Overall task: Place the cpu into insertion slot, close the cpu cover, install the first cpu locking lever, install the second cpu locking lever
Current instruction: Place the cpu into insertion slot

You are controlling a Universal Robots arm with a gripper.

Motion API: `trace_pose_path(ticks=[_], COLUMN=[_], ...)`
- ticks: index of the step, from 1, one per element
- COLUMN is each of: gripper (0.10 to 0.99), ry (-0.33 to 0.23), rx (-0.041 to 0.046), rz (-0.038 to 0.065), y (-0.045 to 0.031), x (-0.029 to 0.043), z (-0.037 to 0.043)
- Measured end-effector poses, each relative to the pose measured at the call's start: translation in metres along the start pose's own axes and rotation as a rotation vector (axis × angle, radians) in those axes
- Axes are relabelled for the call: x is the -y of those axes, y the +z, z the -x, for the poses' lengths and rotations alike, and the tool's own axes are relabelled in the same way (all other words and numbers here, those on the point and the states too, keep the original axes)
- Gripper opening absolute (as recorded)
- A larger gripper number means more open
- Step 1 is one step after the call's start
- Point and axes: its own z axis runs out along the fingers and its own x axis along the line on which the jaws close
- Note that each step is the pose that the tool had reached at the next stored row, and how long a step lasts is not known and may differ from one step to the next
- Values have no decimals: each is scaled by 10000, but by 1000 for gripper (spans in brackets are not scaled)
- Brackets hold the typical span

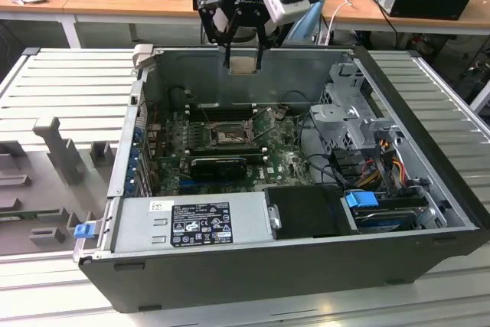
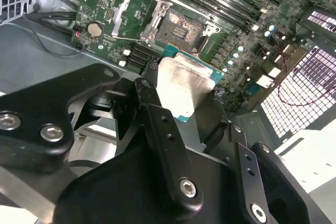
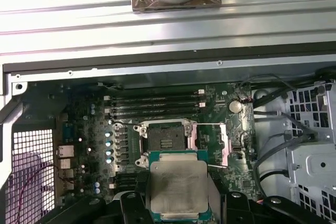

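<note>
Black claw (image 3: 178, 205) closed on two opposite edges of the small square silvery-grey cpu (image 3: 178, 182), held in free air above the open grey metal case (image 1: 417, 139). Beyond it the square black insertion slot (image 3: 164, 139) lies uncovered, and the thin silvery cpu cover (image 3: 224, 148) stands open beside it.

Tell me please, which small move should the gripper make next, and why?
Probably lower the gripper toward the insertion slot, aligning as it goes. It holds the cpu well above the motherboard, the slot looks empty, and the cpu cover stands open beside it.
</note>
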Motion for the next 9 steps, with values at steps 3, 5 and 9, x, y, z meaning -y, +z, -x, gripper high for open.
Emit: trace_pose_path(ticks=[3, 5, 9], gripper=[525, 525, 525], ry=[107, 151, 296], rx=[10, 14, 27], rz=[2, 2, 6], y=[0, 0, 0], x=[0, 0, 0], z=[0, 0, 0])
